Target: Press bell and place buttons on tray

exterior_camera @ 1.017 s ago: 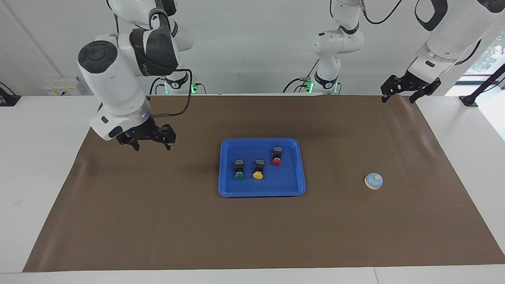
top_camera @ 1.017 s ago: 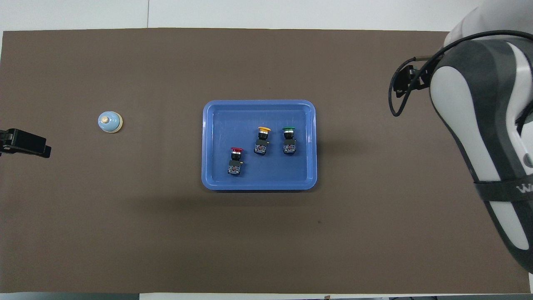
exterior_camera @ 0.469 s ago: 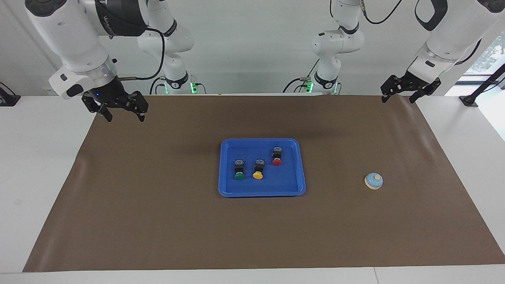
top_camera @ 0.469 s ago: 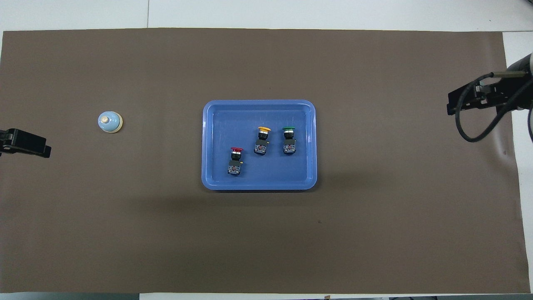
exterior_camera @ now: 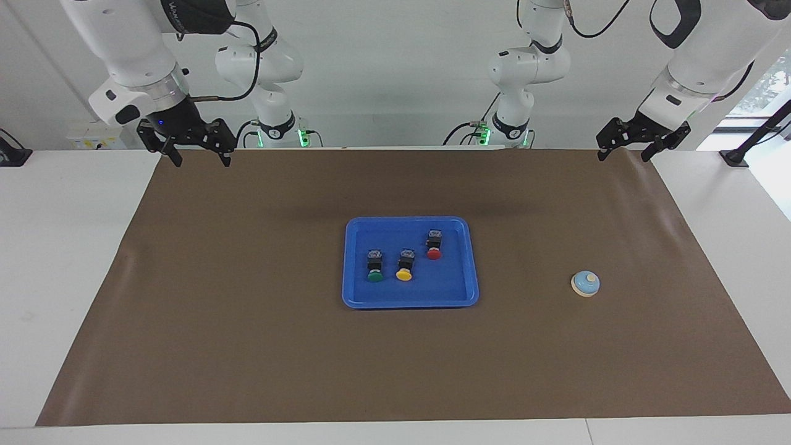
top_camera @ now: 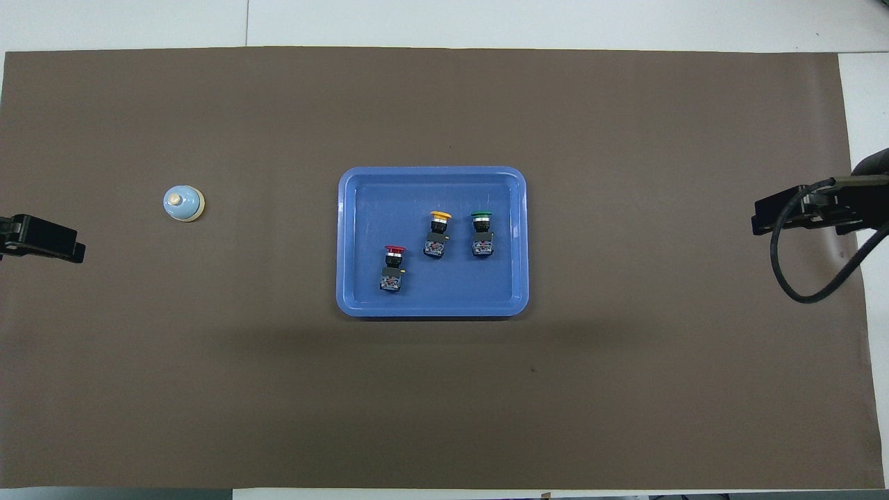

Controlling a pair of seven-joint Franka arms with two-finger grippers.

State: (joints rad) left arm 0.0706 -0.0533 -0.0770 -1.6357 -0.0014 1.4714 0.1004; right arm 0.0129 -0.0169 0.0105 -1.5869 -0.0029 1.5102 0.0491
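Three buttons (exterior_camera: pixel 403 254) are sitting in the tray (exterior_camera: pixel 355 296), so I'm guessing only the bell (exterior_camera: pixel 585 283) is pending. It's lying toward the left arm's end from the tray, nearer the left claw (exterior_camera: pixel 642 147). Both left and right claw (exterior_camera: pixel 193 150) are hanging wide, empty.

You've got three buttons in front of you: one red (exterior_camera: pixel 434 245), one yellow (exterior_camera: pixel 405 265), one green (exterior_camera: pixel 374 266). One tray (exterior_camera: pixel 454 290), and all three buttons are in it. One bell (exterior_camera: pixel 585 283), alone on the mat (exterior_camera: pixel 247 346). One brown mat, one desk (exterior_camera: pixel 62 247) under it. Two arms, so two end effectors: the left end effector (exterior_camera: pixel 625 152) and the right end effector (exterior_camera: pixel 201 157), both with fingers spread.
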